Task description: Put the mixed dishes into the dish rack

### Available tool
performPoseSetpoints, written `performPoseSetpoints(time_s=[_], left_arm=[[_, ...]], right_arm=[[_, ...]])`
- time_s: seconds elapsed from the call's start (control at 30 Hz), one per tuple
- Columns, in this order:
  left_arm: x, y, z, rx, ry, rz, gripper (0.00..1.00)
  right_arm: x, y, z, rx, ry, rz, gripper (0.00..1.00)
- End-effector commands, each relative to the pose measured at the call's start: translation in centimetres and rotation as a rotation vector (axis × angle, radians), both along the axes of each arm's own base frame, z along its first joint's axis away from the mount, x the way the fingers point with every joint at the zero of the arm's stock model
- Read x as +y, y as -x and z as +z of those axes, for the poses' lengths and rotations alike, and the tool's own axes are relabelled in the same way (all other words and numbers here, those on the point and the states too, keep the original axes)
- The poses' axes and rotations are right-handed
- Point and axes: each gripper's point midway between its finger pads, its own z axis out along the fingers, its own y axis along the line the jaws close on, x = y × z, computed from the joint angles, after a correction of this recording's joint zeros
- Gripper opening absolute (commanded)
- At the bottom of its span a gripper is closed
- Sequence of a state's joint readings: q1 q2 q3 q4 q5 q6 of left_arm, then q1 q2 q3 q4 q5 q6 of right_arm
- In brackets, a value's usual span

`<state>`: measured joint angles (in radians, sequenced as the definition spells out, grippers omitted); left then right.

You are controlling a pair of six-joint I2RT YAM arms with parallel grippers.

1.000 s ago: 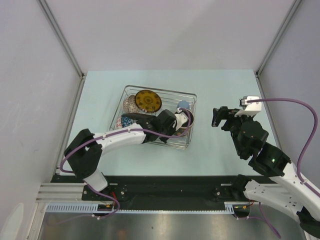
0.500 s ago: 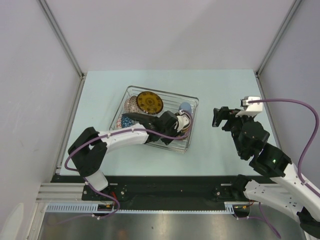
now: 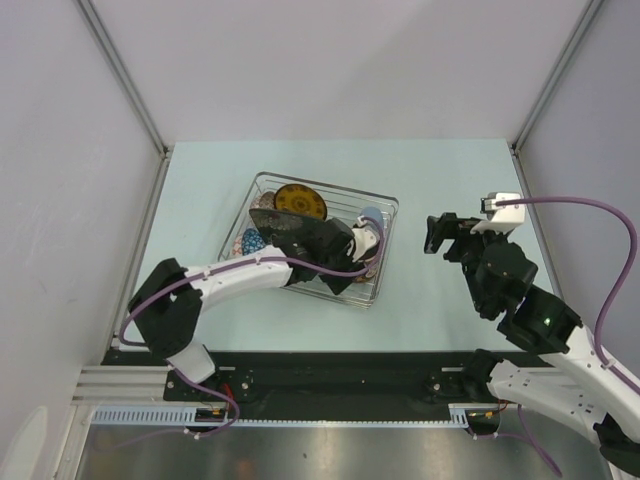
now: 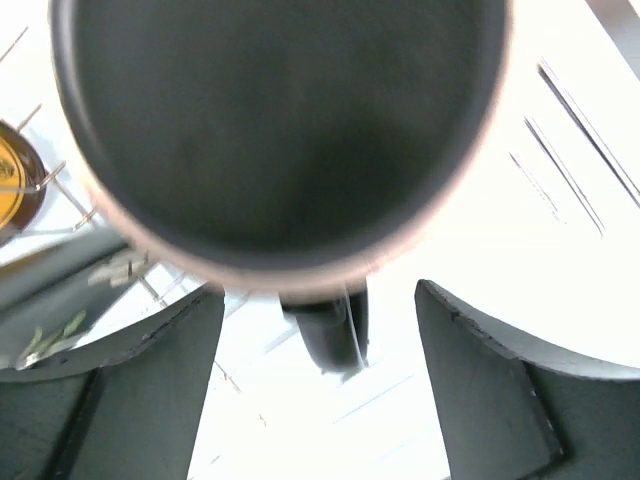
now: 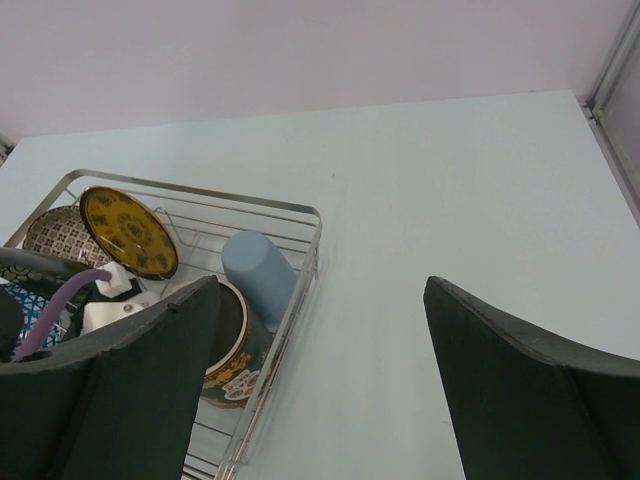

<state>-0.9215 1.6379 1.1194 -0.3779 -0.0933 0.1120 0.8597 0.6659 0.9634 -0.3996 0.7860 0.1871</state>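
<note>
Your left gripper (image 4: 318, 290) has just opened wide and let go. The dark black-handled mug (image 4: 280, 130) sits free at 3 o'clock in the silver wire-mesh dish rack (image 3: 330, 182). The right gripper (image 5: 320, 285) is wide open and empty.

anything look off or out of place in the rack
Nothing spilled or broken. The rack sits skewed to the table edges, and the blue cup lies tilted in its far right corner rather than standing.

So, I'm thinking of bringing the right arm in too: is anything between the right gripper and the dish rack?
Nothing visible. Only bare table lies between the right gripper and the dish rack. Inside the rack, though, the left gripper is open by the mug.
</note>
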Motion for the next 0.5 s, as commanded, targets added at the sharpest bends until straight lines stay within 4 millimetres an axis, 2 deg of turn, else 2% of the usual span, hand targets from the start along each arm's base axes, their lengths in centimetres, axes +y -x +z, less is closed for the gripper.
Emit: performPoseSetpoints(time_s=[0.0, 0.2, 0.3, 0.47], left_arm=[[0.2, 2.6, 3.2, 0.032, 0.029, -0.047, 0.83], [1.0, 3.6, 5.6, 0.018, 0.049, -0.076, 0.84], [1.0, 3.5, 8.0, -0.024, 0.078, -0.092, 0.85], [1.2, 3.3, 11.5, -0.095, 0.126, -0.113, 0.87]], right_arm=[[-0.3, -0.4, -0.2, 0.009, -0.023, -0.046, 0.88], [0.2, -0.8, -1.4, 0.046, -0.003, -0.055, 0.88], [0.4, -1.0, -1.7, 0.051, 0.004, -0.056, 0.88], [1.0, -1.5, -3.5, 0.095, 0.044, -0.061, 0.88]])
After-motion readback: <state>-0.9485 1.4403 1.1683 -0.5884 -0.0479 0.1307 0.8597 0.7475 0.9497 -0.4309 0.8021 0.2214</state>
